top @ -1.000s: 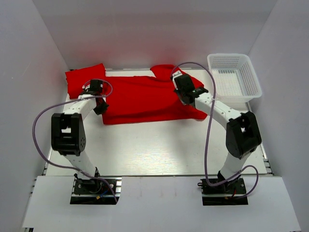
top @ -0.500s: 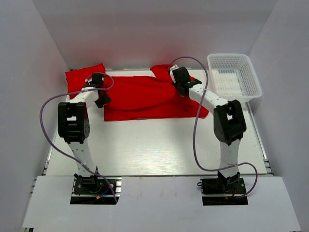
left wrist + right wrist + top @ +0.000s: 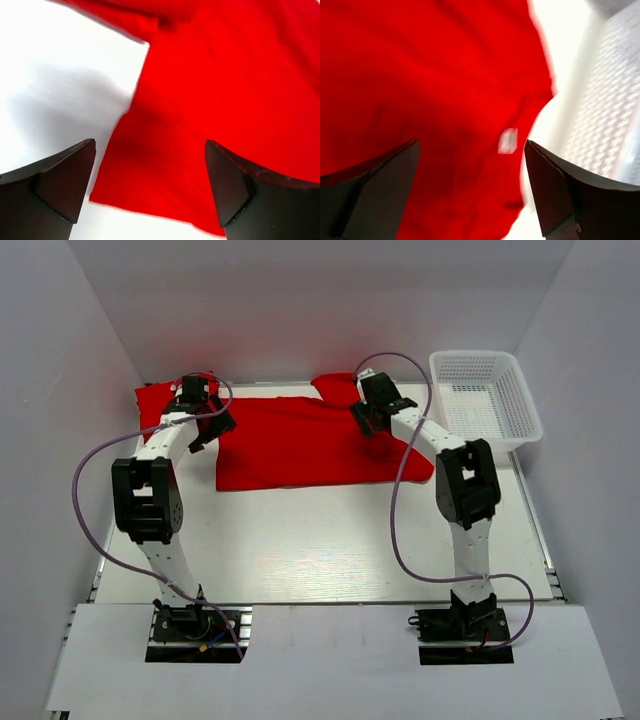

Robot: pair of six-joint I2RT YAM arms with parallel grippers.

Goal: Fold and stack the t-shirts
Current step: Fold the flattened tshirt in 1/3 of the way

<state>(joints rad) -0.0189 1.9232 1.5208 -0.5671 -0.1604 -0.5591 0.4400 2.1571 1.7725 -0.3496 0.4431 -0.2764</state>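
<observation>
A bright red t-shirt (image 3: 300,445) lies spread and folded over at the back middle of the table. Behind my left arm at the back left sits another red t-shirt (image 3: 155,405), folded flat. My left gripper (image 3: 210,428) hovers open over the spread shirt's left edge. The left wrist view shows red cloth (image 3: 215,95) beneath the wide jaws (image 3: 150,187), with nothing between them. My right gripper (image 3: 368,418) hovers open over the shirt's right part. In the right wrist view a white neck label (image 3: 507,141) lies on the cloth below the empty jaws (image 3: 470,190).
A white mesh basket (image 3: 520,405) stands at the back right, close to the right arm, and its wall (image 3: 615,110) fills the right side of the right wrist view. White walls enclose the table on the left, right and back. Bare white tabletop (image 3: 320,540) lies in front of the shirt.
Both grippers have opened and let go of the red shirt. Both arms have reached farther toward the back. The shirt's front edge has settled flat.
</observation>
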